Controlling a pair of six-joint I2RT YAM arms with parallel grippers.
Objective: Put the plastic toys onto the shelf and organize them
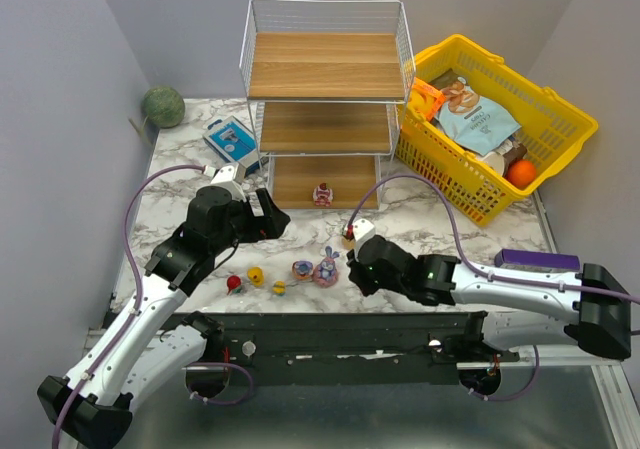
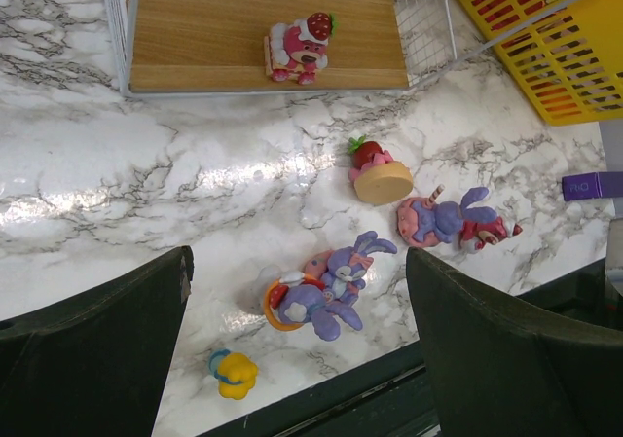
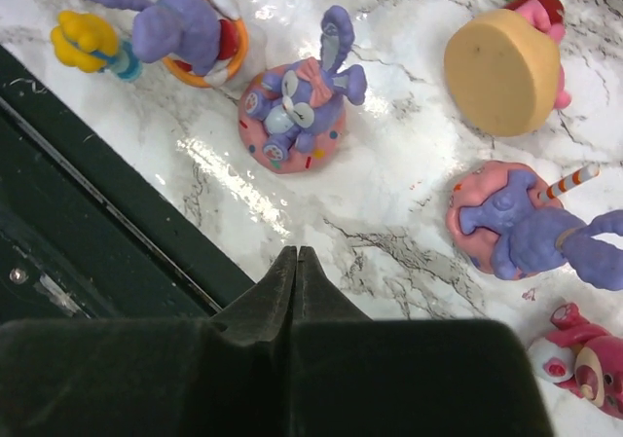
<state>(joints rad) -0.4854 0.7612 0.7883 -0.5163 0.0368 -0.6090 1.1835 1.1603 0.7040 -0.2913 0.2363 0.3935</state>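
The shelf [image 1: 322, 65] stands at the back middle, and a pink strawberry figurine [image 1: 322, 194] [image 2: 297, 48] stands on its bottom board. The other toys lie on the marble in front. They are a bunny-eared one [image 1: 326, 268] [image 2: 346, 265] [image 3: 297, 106], a purple one in an orange ring [image 1: 302, 268] [image 2: 297, 306] [image 3: 190, 28], a cake-like one [image 2: 380, 176] [image 3: 501, 67], a purple one on a pink disc [image 2: 453, 221] [image 3: 526, 228], yellow ones [image 1: 256, 275] [image 2: 234, 374] and a red one [image 1: 233, 284]. My left gripper [image 1: 278, 223] [image 2: 302, 345] hovers open and empty above them. My right gripper [image 1: 353, 271] [image 3: 295, 254] is shut and empty beside the bunny.
A yellow basket [image 1: 560, 119] with snack packets and an orange stands to the right of the shelf. A blue-white box [image 1: 231, 141] lies to the left of the shelf, with a green ball [image 1: 162, 106] in the back left corner. A pink figurine [image 3: 584, 359] lies under my right wrist.
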